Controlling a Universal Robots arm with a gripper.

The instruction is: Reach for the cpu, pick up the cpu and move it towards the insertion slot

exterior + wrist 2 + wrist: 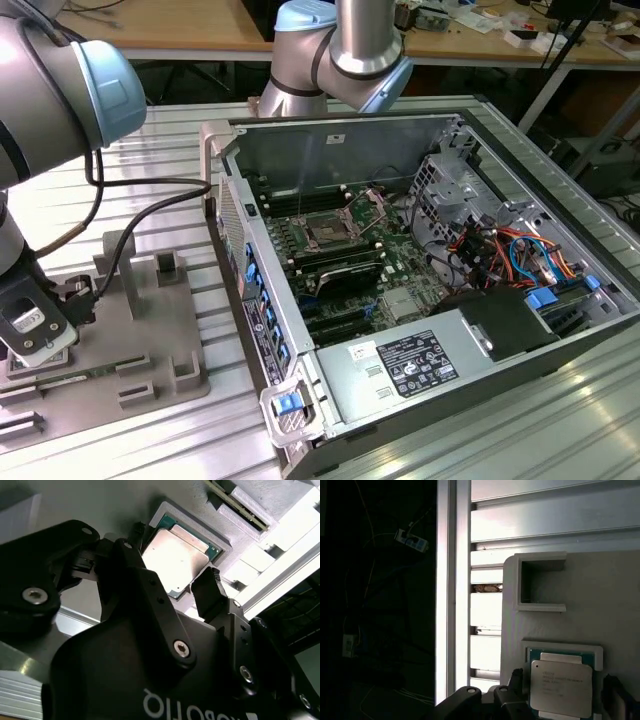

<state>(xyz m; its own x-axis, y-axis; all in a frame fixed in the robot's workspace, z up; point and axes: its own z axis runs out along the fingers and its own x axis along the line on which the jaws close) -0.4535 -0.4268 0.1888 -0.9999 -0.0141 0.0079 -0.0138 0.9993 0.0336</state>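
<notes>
Gripper (pixel 173 559) open astride cpu (pixel 561 687) in tray (pixel 592 595), seemingly not gripping; off-centre closing could tilt or jam it.

Arm (pixel 60 90) bent low, end effector (pixel 174 555) facing down — fingers (pixel 207 587) apart

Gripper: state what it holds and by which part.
Nothing is held. The gripper, fingers open, straddles the cpu, which lies in the grey tray.

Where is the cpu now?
In both wrist views the cpu lies in a recess of the grey tray, on the exterior view's left, between the fingers of the open end effector.
</notes>
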